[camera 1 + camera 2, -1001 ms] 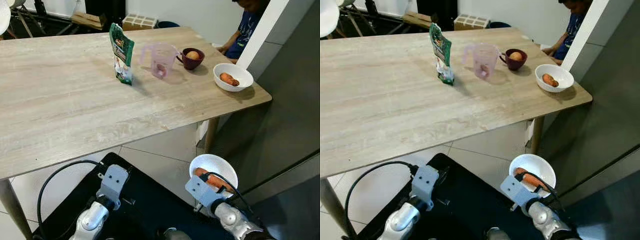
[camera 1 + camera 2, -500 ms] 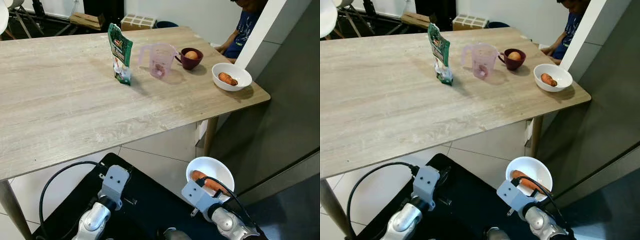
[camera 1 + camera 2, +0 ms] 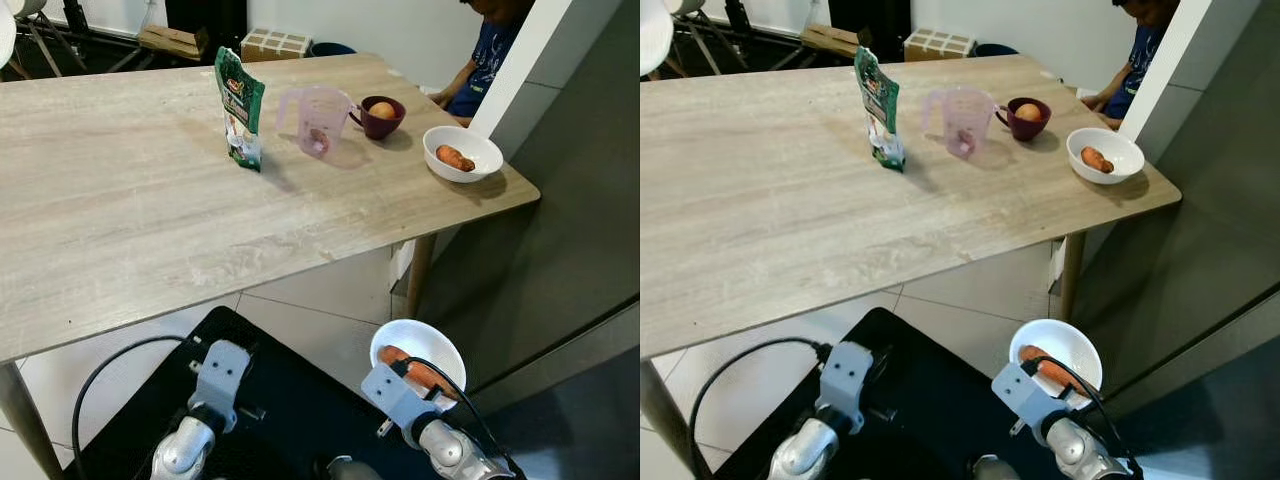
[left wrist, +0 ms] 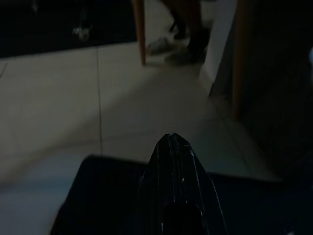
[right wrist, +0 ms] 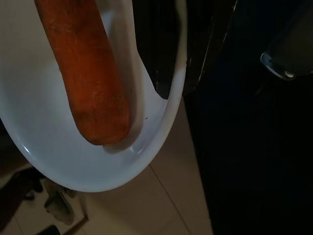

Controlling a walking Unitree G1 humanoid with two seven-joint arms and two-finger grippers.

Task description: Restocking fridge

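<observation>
My right gripper is shut on the rim of a white bowl, held low over the floor beside the table's near right corner. One black finger lies inside the rim. A carrot lies in that bowl. On the wooden table stand a green pouch, a clear pink measuring cup, a maroon cup with a round orange thing in it, and a second white bowl holding a carrot piece. My left gripper hangs idle, its black fingers pressed together.
A tall grey fridge front rises to the right of the held bowl. A person in a blue shirt sits behind the table's far right corner. A table leg stands just beyond the bowl. Pale floor tiles lie below.
My left arm has sunk a little lower. The held bowl has dropped slightly towards me. The things on the table have stayed put.
</observation>
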